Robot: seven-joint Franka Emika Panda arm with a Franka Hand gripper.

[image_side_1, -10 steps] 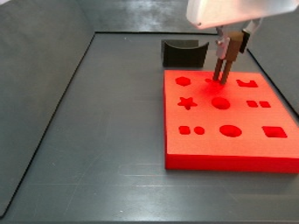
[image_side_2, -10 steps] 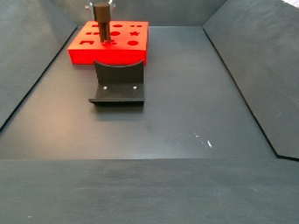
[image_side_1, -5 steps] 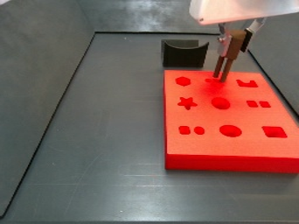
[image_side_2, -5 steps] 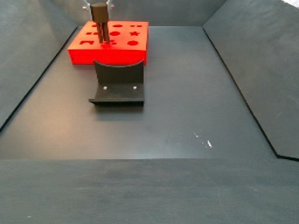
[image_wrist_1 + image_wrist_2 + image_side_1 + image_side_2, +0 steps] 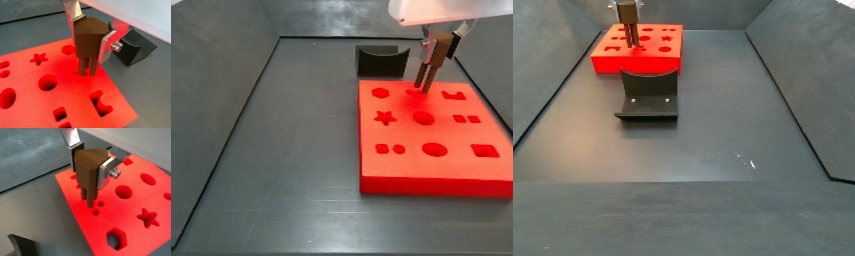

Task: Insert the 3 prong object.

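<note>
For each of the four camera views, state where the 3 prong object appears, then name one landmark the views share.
Wrist view: the 3 prong object is at centre, clamped in the gripper, prongs down at the red board.
Wrist view: centre, upright, prongs by small round holes.
Side view: upper right, over the board's far end.
Side view: upper left, above the board.
Shared landmark: the red board.

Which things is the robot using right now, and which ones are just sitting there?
Using:
- the slim brown three-prong piece, gripped upright in the robot's hand
- the flat red board with shaped holes, right under the prongs

Just sitting there:
- the dark L-shaped fixture on the floor beside the board
</note>
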